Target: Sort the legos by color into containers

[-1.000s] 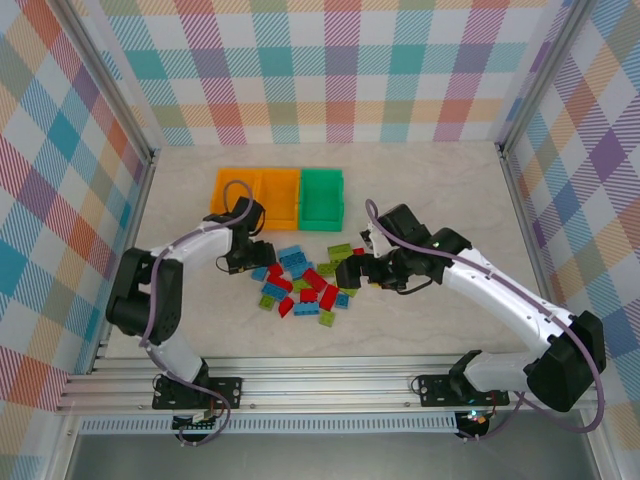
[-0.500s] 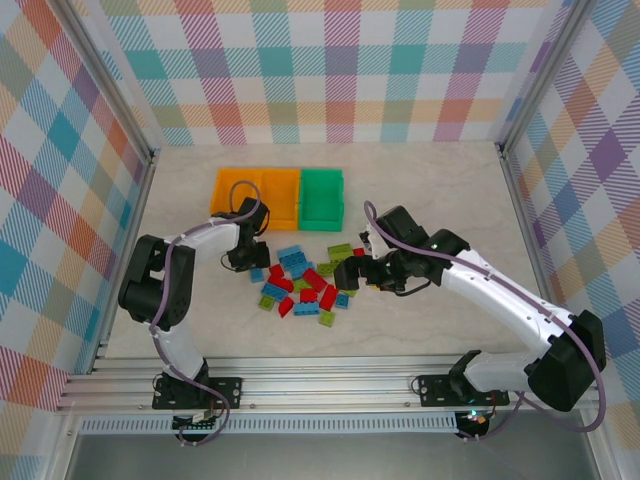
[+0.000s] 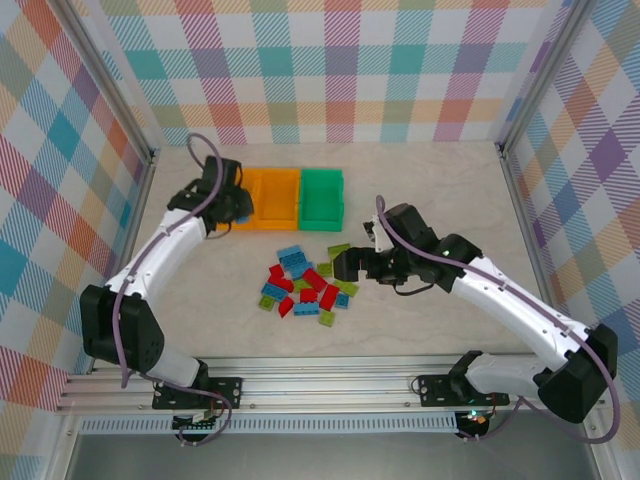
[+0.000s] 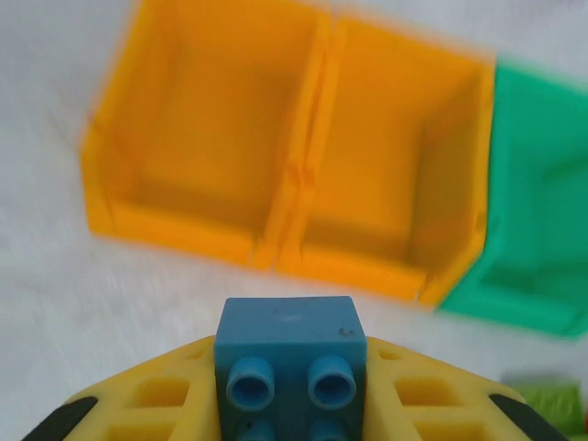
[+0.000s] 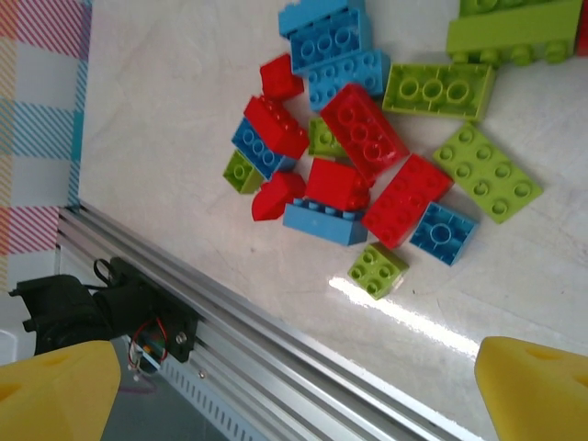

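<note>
Marbled worktop carries the loose legos (image 5: pixel 367 175) below the right hand (image 3: pixel 348 267), which is spread wide. Left hand (image 3: pixel 232 205) clamps a blue brick (image 4: pixel 287 344) by its flat sides; it looks light, rigid, slick. Orange bins (image 4: pixel 184 230) lie just ahead.

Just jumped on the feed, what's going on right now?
It is partway through the color sort. The left gripper is shut on a blue lego and holds it beside the two orange bins, which look empty, as does the green bin next to them. The right gripper hangs open over the pile of legos on the table, holding nothing. The blue, red and lime bricks in the pile are not yet sorted.
</note>
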Motion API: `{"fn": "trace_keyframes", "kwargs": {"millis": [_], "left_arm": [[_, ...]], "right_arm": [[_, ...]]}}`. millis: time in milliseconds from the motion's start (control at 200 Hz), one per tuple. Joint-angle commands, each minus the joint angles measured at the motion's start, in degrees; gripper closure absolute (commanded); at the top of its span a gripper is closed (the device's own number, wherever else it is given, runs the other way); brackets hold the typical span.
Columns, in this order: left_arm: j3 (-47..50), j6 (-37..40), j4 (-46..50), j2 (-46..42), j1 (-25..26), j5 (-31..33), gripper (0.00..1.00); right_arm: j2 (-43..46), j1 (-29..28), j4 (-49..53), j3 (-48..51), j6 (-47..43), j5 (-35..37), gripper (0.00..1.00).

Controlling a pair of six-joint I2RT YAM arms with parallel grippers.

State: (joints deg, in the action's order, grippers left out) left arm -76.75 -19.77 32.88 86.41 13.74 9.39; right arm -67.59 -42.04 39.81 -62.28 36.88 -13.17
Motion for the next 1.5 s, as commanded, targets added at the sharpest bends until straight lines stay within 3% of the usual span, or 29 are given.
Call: {"fn": "trace_keyframes", "kwargs": {"millis": [0,315,600,655,775,910,1030,1175,1260,1360,1495], "left_arm": [[-6.2,1.4,-2.4,7.3,-4.1,3.0,0.76],[-24.2,1.2,1.5,29.4,-7.9,-0.7,0.73],[-23.6,0.7,2.9,27.1,-8.2,-1.6,0.52],[-23.4,1.0,3.3,25.2,-8.2,-2.1,0.47],[-21.7,0.9,5.6,18.3,-8.2,-4.4,0.49],[-9.9,-0.7,0.4,0.6,-6.6,-12.6,0.46],[-0.6,2.3,-2.5,-14.9,-0.5,-18.8,0.45],[3.7,13.5,2.3,-25.3,8.4,-25.5,0.42],[4.8,22.5,7.5,-29.1,11.4,-28.8,0.34],[10.8,34.0,8.5,-34.9,12.5,-30.0,0.26],[21.3,49.9,6.5,-41.3,13.1,-36.5,0.05]], "right_arm": [[0.5,-0.2,-0.8,-1.7,1.7,1.4,0.0],[2.6,-0.3,0.6,-1.3,3.1,1.5,0.01],[3.2,-0.3,1.1,-0.2,2.8,3.7,0.01],[2.4,-0.3,1.3,-0.5,2.8,4.2,0.0],[0.5,-0.3,0.6,-0.4,2.3,5.1,0.0],[-3.9,-0.1,3.4,-1.9,1.0,14.9,0.0],[-12.4,3.3,4.5,-4.2,-0.4,19.3,0.0],[-22.0,4.6,-0.1,-7.0,-5.7,18.9,0.04],[-28.1,4.6,0.8,-11.0,-6.2,19.4,0.07],[-34.1,4.7,3.0,-15.9,1.8,22.5,0.05],[-41.9,5.6,9.5,-23.7,13.0,25.2,0.13]]}}
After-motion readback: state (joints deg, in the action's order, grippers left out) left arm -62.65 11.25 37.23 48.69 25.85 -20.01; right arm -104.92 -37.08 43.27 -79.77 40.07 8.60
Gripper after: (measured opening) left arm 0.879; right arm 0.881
